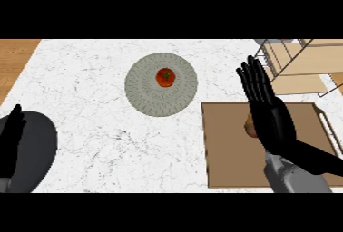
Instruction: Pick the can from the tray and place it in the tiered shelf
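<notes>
Marble counter (94, 136) | right hand (268, 113) flat-fingered over tray (227, 149), hiding most of can (248, 127) | left hand (10, 136) relaxed.

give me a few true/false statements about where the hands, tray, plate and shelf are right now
1. The right hand is over the tray with straight fingers. True.
2. A tomato lies on the grey plate. True.
3. The right hand is inside the tiered shelf. False: it is short of the shelf, above the tray.
4. The left hand grips the plate. False: it rests open at the left edge, apart from the plate.
5. The tray lies left of the plate. False: it lies right of it.
</notes>
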Controlling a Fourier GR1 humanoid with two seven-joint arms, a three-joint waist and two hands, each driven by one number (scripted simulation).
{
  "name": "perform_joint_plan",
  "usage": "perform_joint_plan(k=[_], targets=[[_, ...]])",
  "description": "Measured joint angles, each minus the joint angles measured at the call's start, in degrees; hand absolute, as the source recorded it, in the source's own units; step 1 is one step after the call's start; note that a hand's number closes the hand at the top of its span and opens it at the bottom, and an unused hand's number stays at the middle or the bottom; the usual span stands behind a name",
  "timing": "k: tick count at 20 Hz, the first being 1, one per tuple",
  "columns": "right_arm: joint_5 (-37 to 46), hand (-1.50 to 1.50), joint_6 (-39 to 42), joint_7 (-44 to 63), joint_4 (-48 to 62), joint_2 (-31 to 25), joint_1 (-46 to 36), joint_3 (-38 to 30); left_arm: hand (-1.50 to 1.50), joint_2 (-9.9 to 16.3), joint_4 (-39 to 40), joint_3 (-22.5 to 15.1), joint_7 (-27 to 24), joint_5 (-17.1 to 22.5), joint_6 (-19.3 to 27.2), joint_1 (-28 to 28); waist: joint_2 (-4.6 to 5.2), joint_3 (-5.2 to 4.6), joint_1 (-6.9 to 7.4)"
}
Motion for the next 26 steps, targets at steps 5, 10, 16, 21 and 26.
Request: perform_joint_plan(k=[5, 10, 16, 21, 26], targets=[[-3.2, -1.50, -1.6, 4.5, 2.3, -4.9, 5.3, -8.5, 0.00, -2.6, -3.5, -2.7, -1.9, 0.2, -2.6, -2.4, -0.24, 0.67, -2.82], [-6.1, 1.50, -7.2, 6.8, 6.5, -5.5, 10.5, -16.5, 0.00, -5.2, -6.1, -5.2, -3.2, 0.7, -4.2, -4.4, 0.29, 0.93, -7.53], [-0.3, -1.50, -22.0, 2.8, 15.0, -6.9, 18.3, -27.3, 0.00, -8.8, -7.8, -9.7, -3.5, -0.2, -5.8, -6.8, 0.19, 0.97, -5.30], [-6.5, -1.50, -18.0, -6.4, 13.2, -4.4, 24.4, -35.3, 0.00, -12.6, -5.0, -12.2, -3.5, -2.7, -6.1, -10.2, -0.15, 1.00, -3.00], [-5.8, -1.50, -10.3, -2.0, 8.4, -9.2, 30.2, -32.8, 0.00, -13.9, -4.5, -12.5, -2.1, -3.5, -6.8, -12.2, -0.26, 0.92, -1.77]])
